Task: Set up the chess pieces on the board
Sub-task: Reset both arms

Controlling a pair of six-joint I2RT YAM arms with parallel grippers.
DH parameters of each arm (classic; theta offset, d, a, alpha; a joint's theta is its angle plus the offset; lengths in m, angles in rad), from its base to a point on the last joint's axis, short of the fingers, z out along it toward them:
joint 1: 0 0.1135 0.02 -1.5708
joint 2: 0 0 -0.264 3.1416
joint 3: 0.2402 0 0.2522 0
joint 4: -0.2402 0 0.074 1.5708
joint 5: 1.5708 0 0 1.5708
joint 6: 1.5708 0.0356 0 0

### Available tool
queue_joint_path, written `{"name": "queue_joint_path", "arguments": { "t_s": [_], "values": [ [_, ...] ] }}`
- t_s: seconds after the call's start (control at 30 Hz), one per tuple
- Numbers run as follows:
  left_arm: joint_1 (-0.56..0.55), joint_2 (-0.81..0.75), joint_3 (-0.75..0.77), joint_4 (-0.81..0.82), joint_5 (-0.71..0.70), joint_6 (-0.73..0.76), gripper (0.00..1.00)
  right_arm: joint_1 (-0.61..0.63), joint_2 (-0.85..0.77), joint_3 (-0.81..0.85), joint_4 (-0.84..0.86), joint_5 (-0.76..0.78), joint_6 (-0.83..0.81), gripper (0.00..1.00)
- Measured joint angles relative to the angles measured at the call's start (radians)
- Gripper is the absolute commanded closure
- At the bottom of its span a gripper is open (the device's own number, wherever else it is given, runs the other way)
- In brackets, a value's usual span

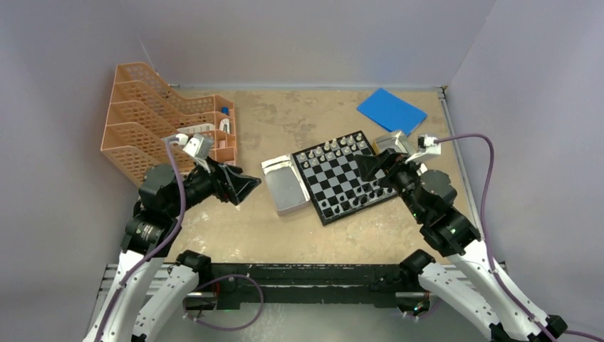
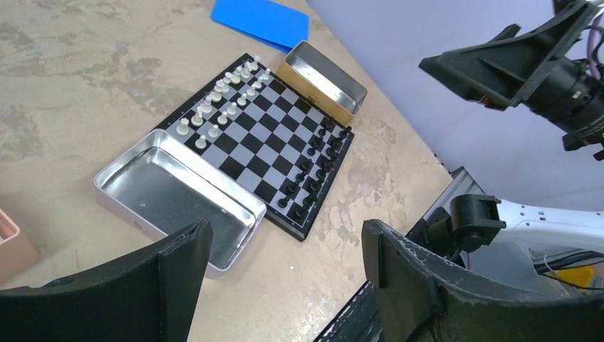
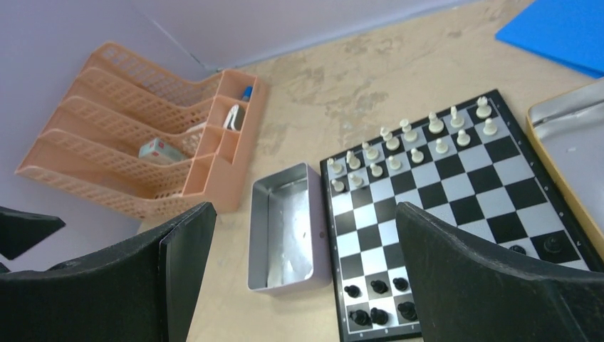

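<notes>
Board (image 1: 340, 178) sits mid-frame in the top view, on the worktop (image 1: 285, 117) between two open tins (image 1: 286, 187). White chess pieces (image 1: 331, 149) line its upper edge, black chess pieces (image 1: 356, 200) the lower. Left hand (image 1: 248, 191) and right hand (image 1: 362, 169) both gape wide, holding nothing. Pieces look tiny, light, hard and probably tippy, so I'd pinch one by the head, straight down.
</notes>
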Motion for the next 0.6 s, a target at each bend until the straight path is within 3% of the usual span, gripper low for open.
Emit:
{"name": "queue_joint_path", "arguments": {
  "t_s": [0.37, 0.6],
  "values": [
    [0.000, -0.121, -0.135, -0.013, 0.003, -0.089, 0.23, 0.000, -0.005, -0.039, -0.023, -0.076, 0.016, 0.01],
    [0.000, -0.124, -0.142, -0.011, 0.002, -0.111, 0.23, 0.000, -0.041, -0.039, -0.040, -0.097, 0.023, 0.01]
  ]
}}
